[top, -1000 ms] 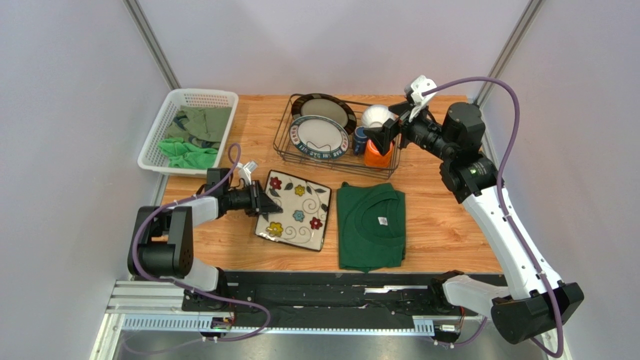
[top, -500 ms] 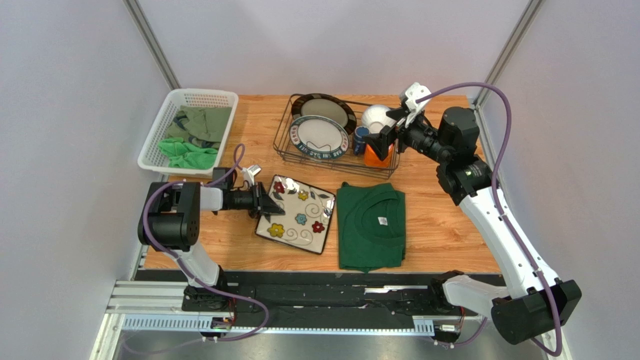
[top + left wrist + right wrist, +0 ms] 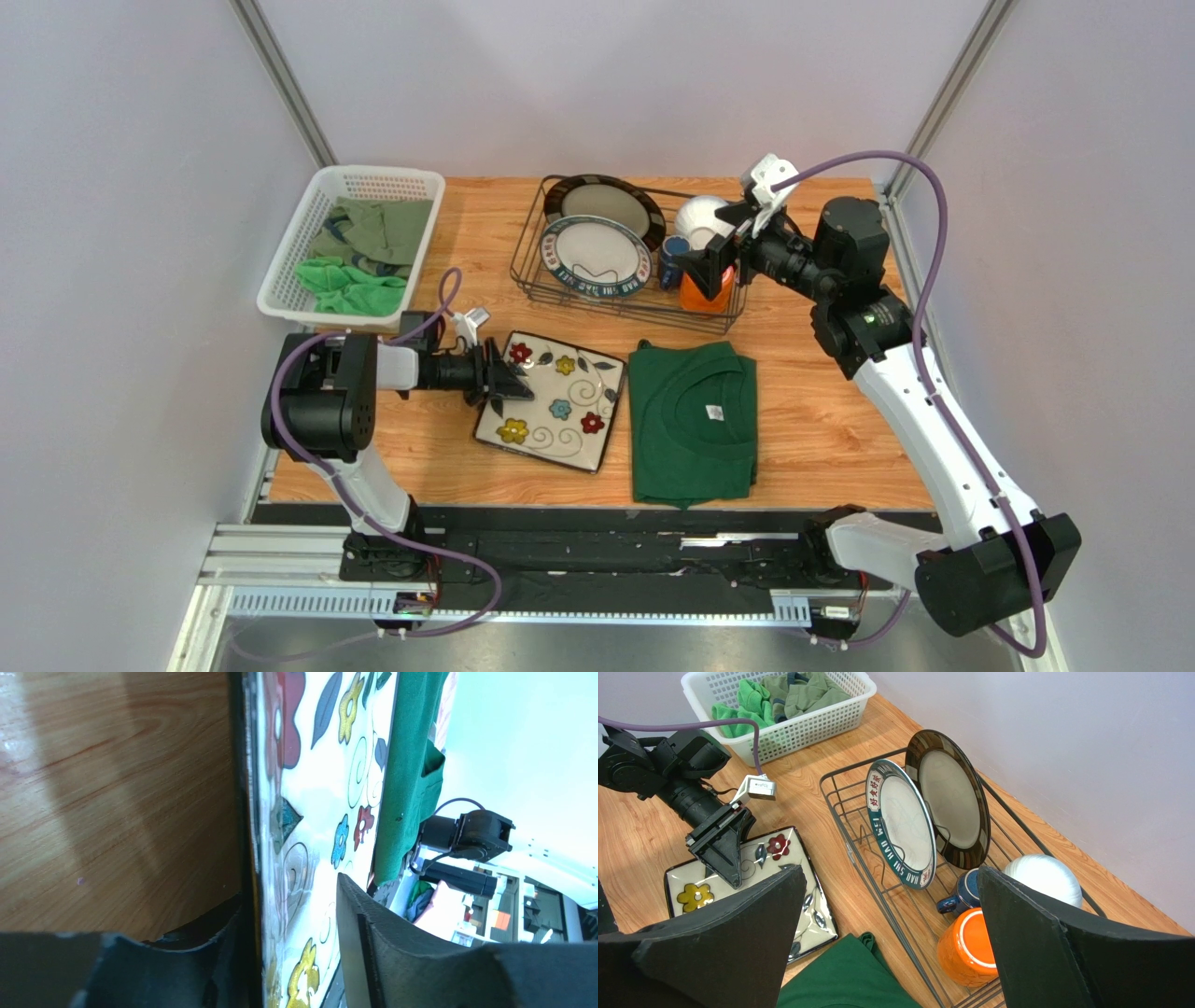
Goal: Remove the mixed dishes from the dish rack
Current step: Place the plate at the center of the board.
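Glossy flower-patterned plate [image 3: 550,399] on smooth wood table [image 3: 828,406]; thin-wire dish rack [image 3: 878,875].
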Tool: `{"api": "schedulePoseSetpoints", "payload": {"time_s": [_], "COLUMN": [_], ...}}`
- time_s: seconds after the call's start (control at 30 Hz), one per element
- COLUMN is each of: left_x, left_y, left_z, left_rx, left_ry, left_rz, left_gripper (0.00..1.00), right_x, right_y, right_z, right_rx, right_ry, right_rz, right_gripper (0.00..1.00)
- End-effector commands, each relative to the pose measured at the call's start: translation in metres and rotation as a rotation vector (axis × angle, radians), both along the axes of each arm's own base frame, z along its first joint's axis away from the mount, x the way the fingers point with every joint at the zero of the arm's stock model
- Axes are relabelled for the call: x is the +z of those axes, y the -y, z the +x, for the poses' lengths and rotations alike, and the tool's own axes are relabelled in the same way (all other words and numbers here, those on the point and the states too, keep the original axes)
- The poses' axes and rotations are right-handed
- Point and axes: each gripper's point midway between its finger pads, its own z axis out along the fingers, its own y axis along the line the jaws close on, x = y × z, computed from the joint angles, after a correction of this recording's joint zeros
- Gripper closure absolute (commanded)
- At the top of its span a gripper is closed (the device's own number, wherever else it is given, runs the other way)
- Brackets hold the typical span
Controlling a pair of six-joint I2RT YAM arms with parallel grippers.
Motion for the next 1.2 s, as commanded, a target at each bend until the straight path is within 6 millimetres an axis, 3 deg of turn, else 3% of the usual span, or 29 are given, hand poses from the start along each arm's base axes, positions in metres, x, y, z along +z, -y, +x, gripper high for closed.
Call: {"api": "schedulePoseSetpoints", "payload": {"time_s": [0.0, 0.13, 0.37, 0.5, 0.93, 1.17], "left_x": [0.015, 0.018, 0.021, 0.024, 0.018, 0.014], "left_y": [-0.003, -0.007, -0.015, -0.017, -0.017, -0.026], "left_z": [0.017, 0.021, 0.025, 0.027, 0.007, 0.002], "left_rx": [0.003, 0.025, 0.065, 0.065, 0.028, 0.034], "left_ry": [0.106, 0.105, 0.097, 0.101, -0.027, -0.051], "left_rz": [0.024, 0.063, 0.192, 0.245, 0.31, 0.408], "left_gripper": [0.5, 0.47, 0.31, 0.28, 0.25, 0.11], "right_x": [0.019, 0.021, 0.023, 0.025, 0.019, 0.006], "right_y": [-0.001, -0.001, -0.001, 0.0, 0.008, 0.009], "right_z": [-0.002, -0.006, -0.008, -0.01, -0.009, -0.002], "right_rx": [0.017, 0.02, 0.026, 0.023, -0.018, -0.029], "right_ry": [0.065, 0.065, 0.062, 0.066, 0.066, 0.041], "right_rz": [0.025, 0.03, 0.037, 0.036, 0.004, -0.027], "right_gripper": [0.0, 0.0, 0.0, 0.0, 0.0, 0.0]}}
